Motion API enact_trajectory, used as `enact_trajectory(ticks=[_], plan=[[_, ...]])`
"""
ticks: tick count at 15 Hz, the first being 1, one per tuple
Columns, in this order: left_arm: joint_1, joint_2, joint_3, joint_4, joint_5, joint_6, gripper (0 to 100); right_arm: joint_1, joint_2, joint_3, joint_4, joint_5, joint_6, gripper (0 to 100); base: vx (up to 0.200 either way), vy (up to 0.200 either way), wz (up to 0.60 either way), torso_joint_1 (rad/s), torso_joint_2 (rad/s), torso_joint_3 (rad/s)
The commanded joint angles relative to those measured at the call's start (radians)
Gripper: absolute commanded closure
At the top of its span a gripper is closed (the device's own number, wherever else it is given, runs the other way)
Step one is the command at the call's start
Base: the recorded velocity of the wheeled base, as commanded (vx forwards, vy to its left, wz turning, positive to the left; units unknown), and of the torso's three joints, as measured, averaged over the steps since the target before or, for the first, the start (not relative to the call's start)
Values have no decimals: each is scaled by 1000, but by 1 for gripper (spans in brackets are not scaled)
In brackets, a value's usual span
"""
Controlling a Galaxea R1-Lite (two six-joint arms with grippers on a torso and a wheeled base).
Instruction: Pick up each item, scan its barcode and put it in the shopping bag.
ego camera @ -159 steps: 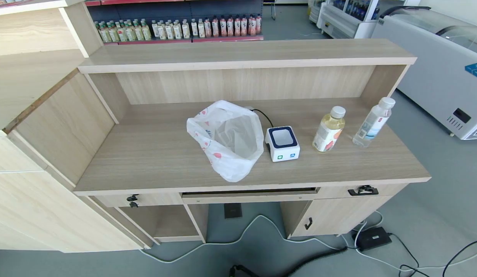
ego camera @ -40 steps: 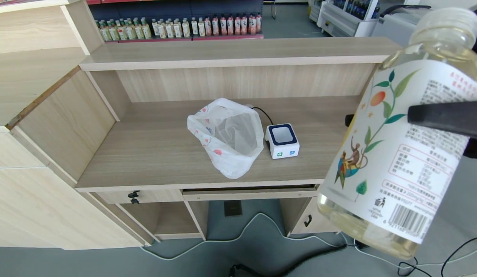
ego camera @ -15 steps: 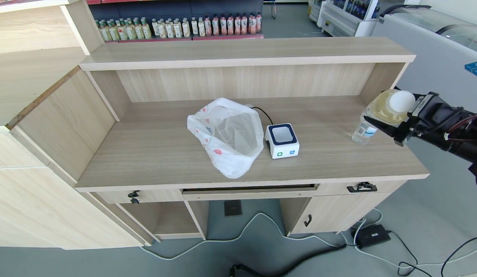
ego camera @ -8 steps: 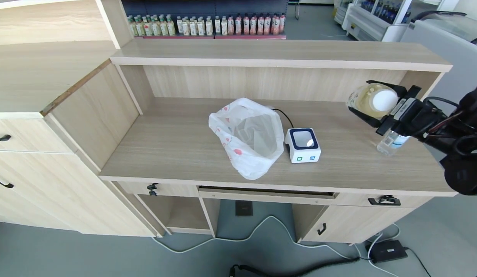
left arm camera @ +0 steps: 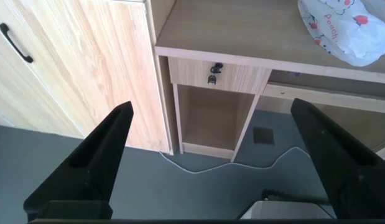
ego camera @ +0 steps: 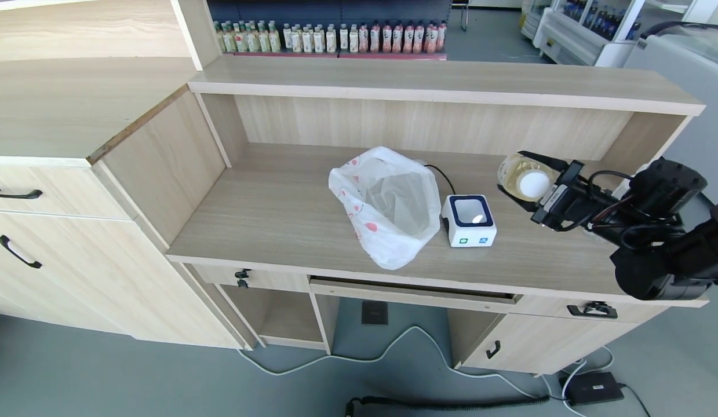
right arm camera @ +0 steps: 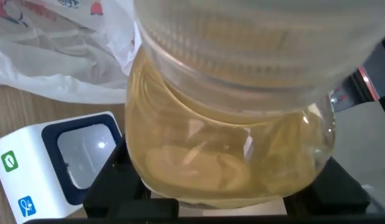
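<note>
**A:** where's the yellow drink bottle (ego camera: 524, 179) at?

**B:** gripped by the right end effector (ego camera: 512, 172), lying level above the counter's (ego camera: 289, 214) right end, cap toward the front edge. The barcode scanner (ego camera: 469, 219) is just beside it, leftward.

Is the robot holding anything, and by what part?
Yes: the right gripper clamps the bottle around its body. The left gripper holds nothing.

Wooden counter (ego camera: 277, 214) — stocked drinks shelf (ego camera: 335, 38) behind
</note>
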Motion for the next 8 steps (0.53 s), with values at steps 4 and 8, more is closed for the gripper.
enact_trajectory(ticks=[4,8], plan=[[0,0,0,0,0,0,0,16,57,8,-17,0,-18,100,0,0,0,0,0,0],[0,0,0,0,0,0,0,16,81,1,-19,0,-34,100,0,0,0,0,0,0]])
